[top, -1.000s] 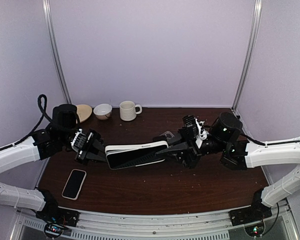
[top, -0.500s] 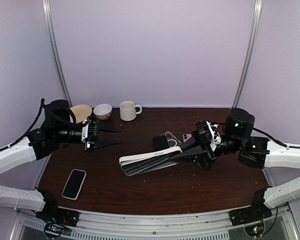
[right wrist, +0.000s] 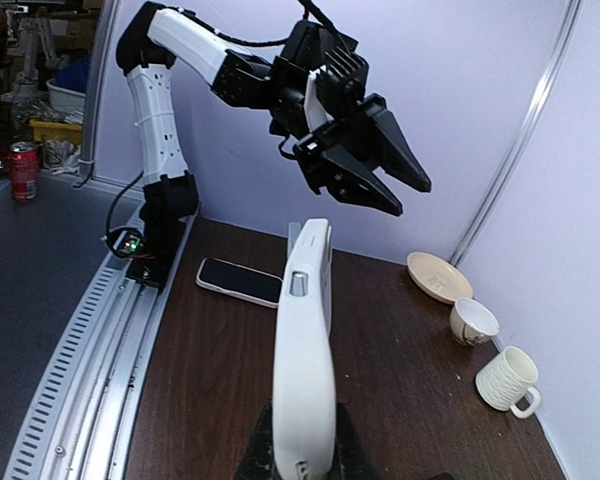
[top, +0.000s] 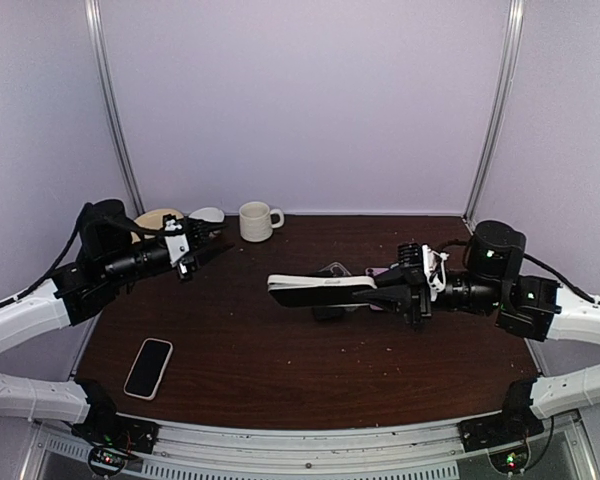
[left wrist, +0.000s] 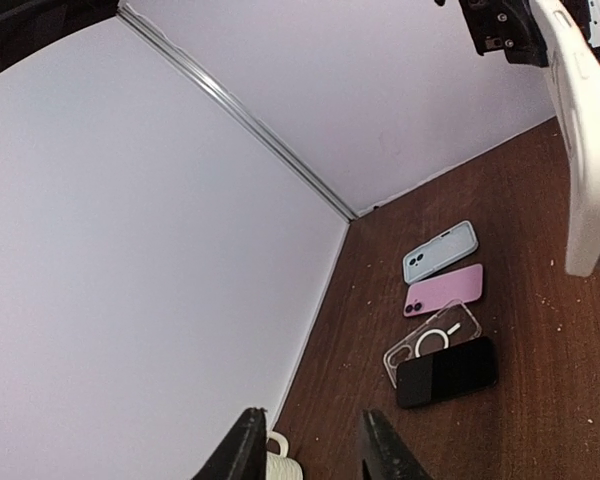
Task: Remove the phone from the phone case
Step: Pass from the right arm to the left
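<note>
My right gripper [top: 408, 291] is shut on one end of the white phone case [top: 320, 288] and holds it level above the table's middle, edge-on to the top camera. The right wrist view shows the case [right wrist: 305, 340] standing up from the fingers [right wrist: 255, 450], side button facing me. Whether the phone sits inside cannot be told from these angles. My left gripper [top: 208, 248] hangs at the back left, well apart from the case, open and empty. Its fingertips [left wrist: 248, 445] frame a mug and some of the table, with the case [left wrist: 585, 130] at the upper right.
A saucer [top: 155, 218], a cup [top: 208, 215] and a mug [top: 257, 220] line the back left. A cased phone [top: 148, 367] lies front left. Under the held case lie a black phone [left wrist: 446, 372], a clear case [left wrist: 432, 338], a pink case [left wrist: 443, 290] and a blue-grey case [left wrist: 440, 251].
The left gripper let go of the case's left end, opened and drew back to the back left. The right arm carried the case rightward and levelled it.
</note>
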